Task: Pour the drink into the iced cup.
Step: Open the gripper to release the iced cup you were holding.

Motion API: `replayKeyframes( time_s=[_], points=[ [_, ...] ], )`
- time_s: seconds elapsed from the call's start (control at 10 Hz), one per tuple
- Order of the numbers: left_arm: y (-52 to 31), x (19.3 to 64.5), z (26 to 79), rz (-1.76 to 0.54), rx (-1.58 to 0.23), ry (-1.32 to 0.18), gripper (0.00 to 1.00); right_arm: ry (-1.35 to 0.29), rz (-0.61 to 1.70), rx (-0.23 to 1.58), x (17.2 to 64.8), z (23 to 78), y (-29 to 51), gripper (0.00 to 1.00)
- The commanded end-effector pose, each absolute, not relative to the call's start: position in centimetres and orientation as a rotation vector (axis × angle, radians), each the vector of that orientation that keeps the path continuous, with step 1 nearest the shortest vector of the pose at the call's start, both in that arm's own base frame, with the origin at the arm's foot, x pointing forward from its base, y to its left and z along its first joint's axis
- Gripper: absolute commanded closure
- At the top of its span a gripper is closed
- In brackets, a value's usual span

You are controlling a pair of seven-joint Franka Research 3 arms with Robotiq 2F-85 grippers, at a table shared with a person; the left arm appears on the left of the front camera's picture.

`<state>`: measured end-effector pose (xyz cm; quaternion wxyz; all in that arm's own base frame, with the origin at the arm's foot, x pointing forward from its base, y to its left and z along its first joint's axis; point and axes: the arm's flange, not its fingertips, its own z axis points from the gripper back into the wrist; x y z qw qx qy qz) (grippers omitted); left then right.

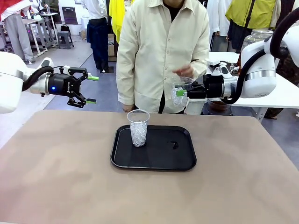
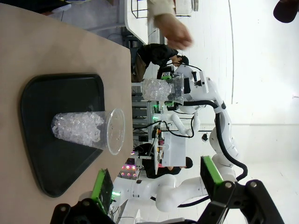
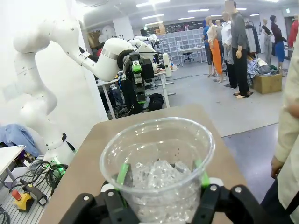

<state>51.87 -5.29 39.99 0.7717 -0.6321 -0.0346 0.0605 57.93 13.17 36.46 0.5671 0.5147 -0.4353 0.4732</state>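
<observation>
Front view: R gripper [image 1: 181, 93], right of centre, grips the held iced cup [image 1: 178, 91] in the air above the table's [image 1: 56, 177] far edge. Only its far finger is hidden behind the cup.

R wrist view: same cup [image 3: 156, 158] at lower centre, w/ a green pad [image 3: 122, 173] pressed on each side. The cup base is cut off by the bottom edge. Whether any liquid sits among the ice can't be told.

L gripper [image 1: 92, 89] hangs at upper left w/ fingers spread wide in free air. Its own view [image 2: 156, 182] shows the same gap.

Tray iced cup [image 1: 138, 128] stands upright on the left part of the black tray [image 1: 184, 156], at frame centre. A small dark mark [image 1: 174, 144] lies to its right, too small to identify.

Person's hand [image 1: 184, 72] is blurred just above the held cup; touching or not, can't tell.

Glass jar [image 1: 256, 36] at upper right is mostly hidden behind the R arm, contents unreadable.
</observation>
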Motion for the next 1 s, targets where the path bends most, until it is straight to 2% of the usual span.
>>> replayKeyframes(
  time_s=[0.0, 0.9],
  points=[
    [-5.24, 51.82, 40.25, 0.142, -1.369, -0.072, 0.0, -1.065, 1.107, 1.209, 57.7, 36.65, 13.43, 0.32],
    [-5.24, 51.82, 40.25, 0.142, -1.369, -0.072, 0.0, -1.065, 1.107, 1.209, 57.7, 36.65, 13.43, 0.32]
  ],
)
